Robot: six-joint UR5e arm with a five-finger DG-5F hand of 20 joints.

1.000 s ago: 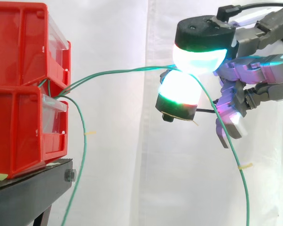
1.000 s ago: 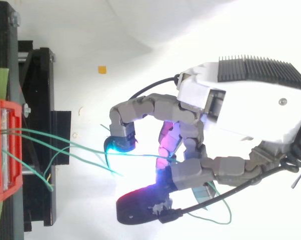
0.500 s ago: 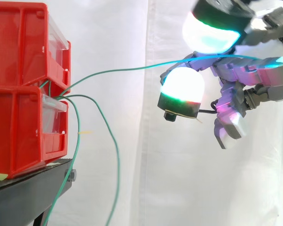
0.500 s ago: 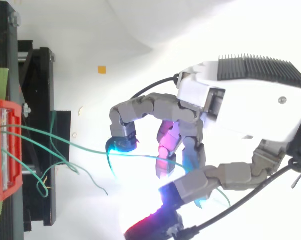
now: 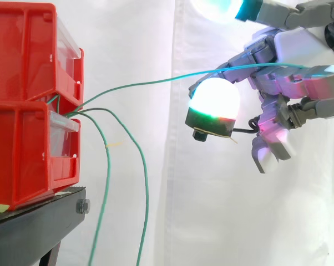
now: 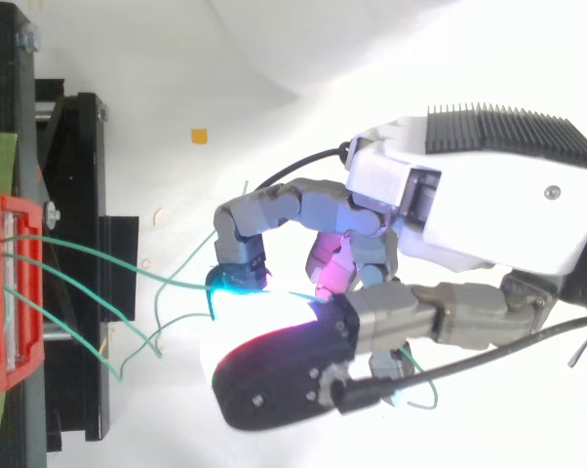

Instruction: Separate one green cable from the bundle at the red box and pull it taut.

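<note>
Two red bins [image 5: 28,55] are stacked at the left on a black stand [image 5: 39,227]. Green cables come out between them. One green cable [image 5: 139,84] rises rightward to my hand [image 5: 283,83] and runs across its curled fingers toward the palm. My thumb pad [image 5: 222,6] is raised well above the glowing finger pad [image 5: 214,100]. From above, this cable [image 6: 128,263] passes under a curled fingertip [image 6: 237,278] of the hand [image 6: 450,214]. Its loose end loops behind the fingers.
Two other green cables [image 5: 107,177] hang loose from the bins and drop past the stand's edge, one carrying a small yellow tag [image 5: 114,145]. Their ends [image 6: 128,366] lie near the stand [image 6: 74,195]. A white curtain backs everything.
My thumb has lifted off the finger pad, ending the pinch. One of the two pinched cables slipped free and swung down toward the bins. The other still runs through the hand.
</note>
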